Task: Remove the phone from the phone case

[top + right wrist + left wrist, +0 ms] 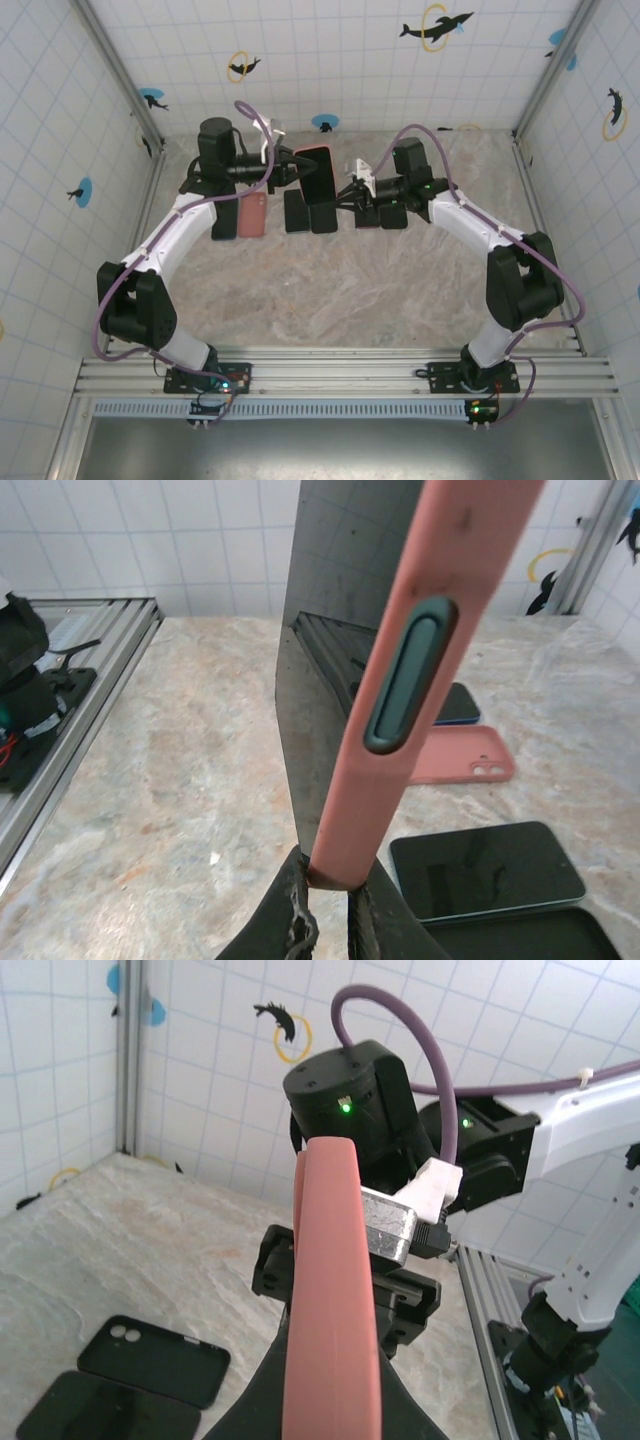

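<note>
1 pink phone case [450, 560], with the phone [330, 580] sitting inside. Left gripper [333, 1410] and right gripper [330, 905] are each clenching a case edge, holding it aloft. Extraction is not yet showing.

The phone [320, 182] is sitting in the phone case [330, 1290], and the pair is hanging above the far middle of the table [330, 300]. The left gripper [296, 168] is pinching it from the left, the right gripper [347, 189] from the right. Beneath, a row is lying flat on the table: a loose case [253, 213] to the left, two flat pieces [296, 211] side by side just nearer than the phone, two more pieces [392, 215] under the right gripper.
</note>
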